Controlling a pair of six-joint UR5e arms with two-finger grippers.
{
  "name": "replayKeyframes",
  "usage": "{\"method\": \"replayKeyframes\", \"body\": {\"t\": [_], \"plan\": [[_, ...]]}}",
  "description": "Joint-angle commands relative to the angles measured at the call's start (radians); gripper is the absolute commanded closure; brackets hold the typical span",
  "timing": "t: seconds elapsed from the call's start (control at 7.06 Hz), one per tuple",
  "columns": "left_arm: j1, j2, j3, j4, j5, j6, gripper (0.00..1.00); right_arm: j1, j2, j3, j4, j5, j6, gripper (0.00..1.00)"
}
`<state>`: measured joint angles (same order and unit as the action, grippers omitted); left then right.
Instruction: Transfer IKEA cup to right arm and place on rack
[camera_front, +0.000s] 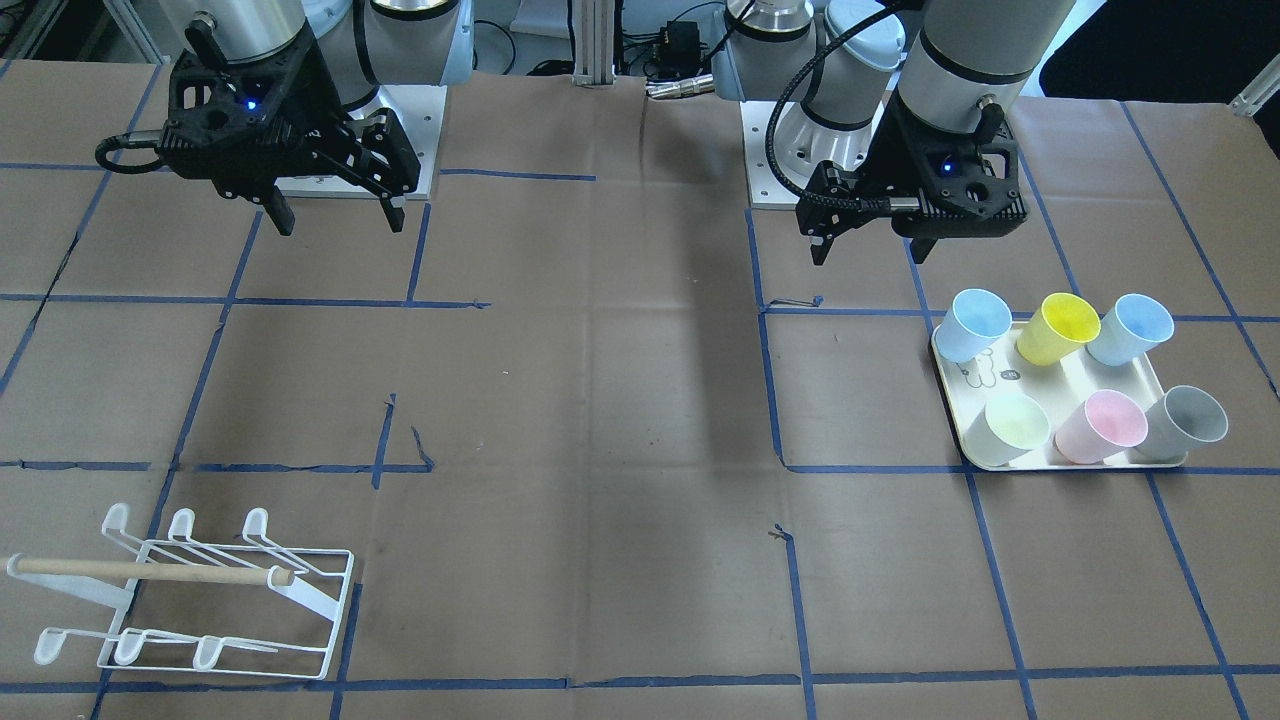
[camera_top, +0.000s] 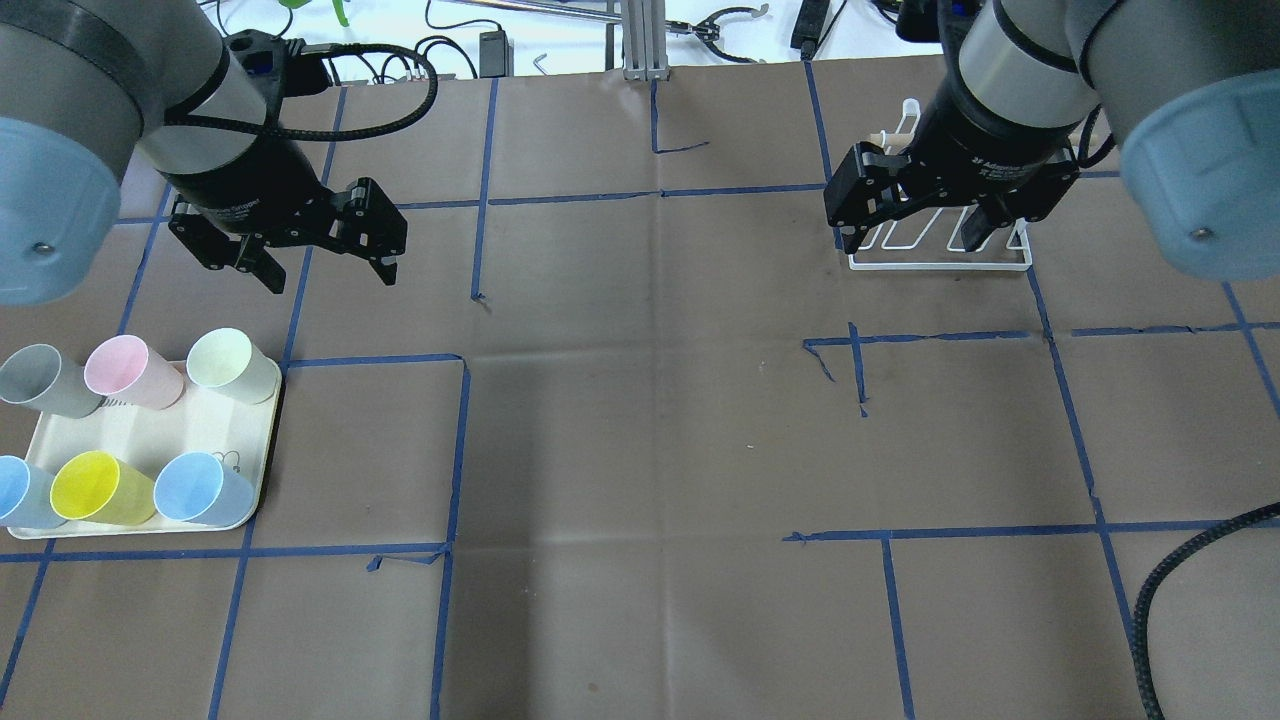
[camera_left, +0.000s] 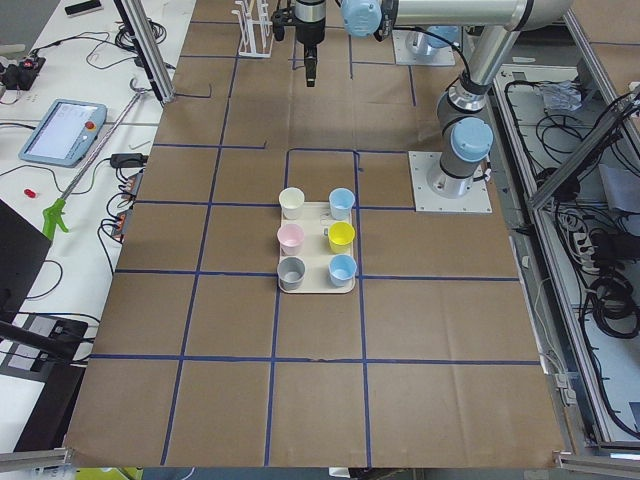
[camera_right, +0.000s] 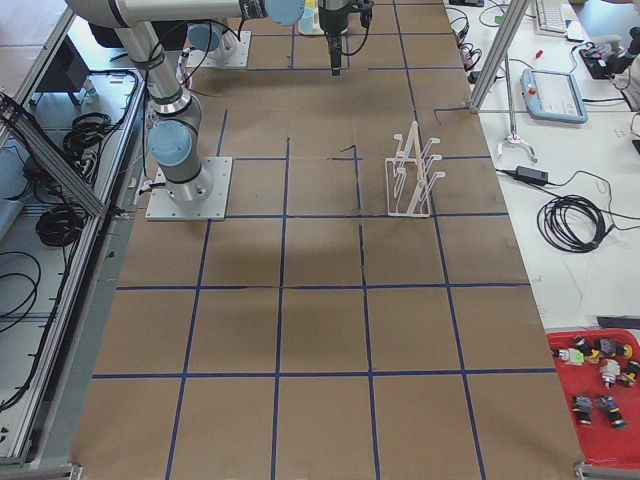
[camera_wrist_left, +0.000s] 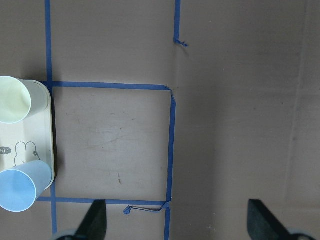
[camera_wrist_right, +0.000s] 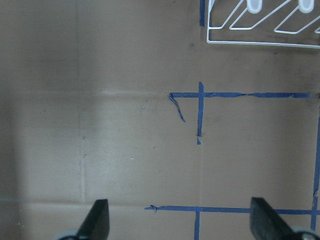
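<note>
pale green cup (camera_top: 225, 362) stands well apart from the wide-open, empty left tool (camera_top: 330, 278); the right tool (camera_top: 910, 238), also wide, is well apart.

Six pastel cups (camera_front: 1058, 327) upright on tray (camera_front: 1075, 372) — white wire rack (camera_front: 150, 570) well apart.

The right gripper (camera_wrist_right: 181, 221) looks straight down on the brown paper table (camera_wrist_right: 100, 100). Only its two black fingertips (camera_wrist_right: 97, 220) show, at the bottom edge, spread wide with bare paper between them. Blue tape (camera_wrist_right: 200, 95) forms a small cross above the middle, and another strip runs along near the bottom. The white wire rack (camera_wrist_right: 254, 5) sits in the upper right corner, cut off by the view's edge, well apart from the fingertips.
</note>
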<state>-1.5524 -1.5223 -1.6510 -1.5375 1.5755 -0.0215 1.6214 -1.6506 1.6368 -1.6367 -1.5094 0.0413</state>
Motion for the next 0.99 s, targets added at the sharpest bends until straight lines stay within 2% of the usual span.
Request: {"method": "replayKeyframes", "body": {"t": [0.0, 0.85], "plan": [[0.0, 0.001, -0.001, 0.0, 0.0, 0.0, 0.0, 0.0, 0.0, 0.0, 0.0, 0.0, 0.0, 0.0], [0.0, 0.008, -0.012, 0.0, 0.001, 0.002, 0.0, 0.0, 0.0, 0.002, 0.002, 0.002, 0.003, 0.0]]}}
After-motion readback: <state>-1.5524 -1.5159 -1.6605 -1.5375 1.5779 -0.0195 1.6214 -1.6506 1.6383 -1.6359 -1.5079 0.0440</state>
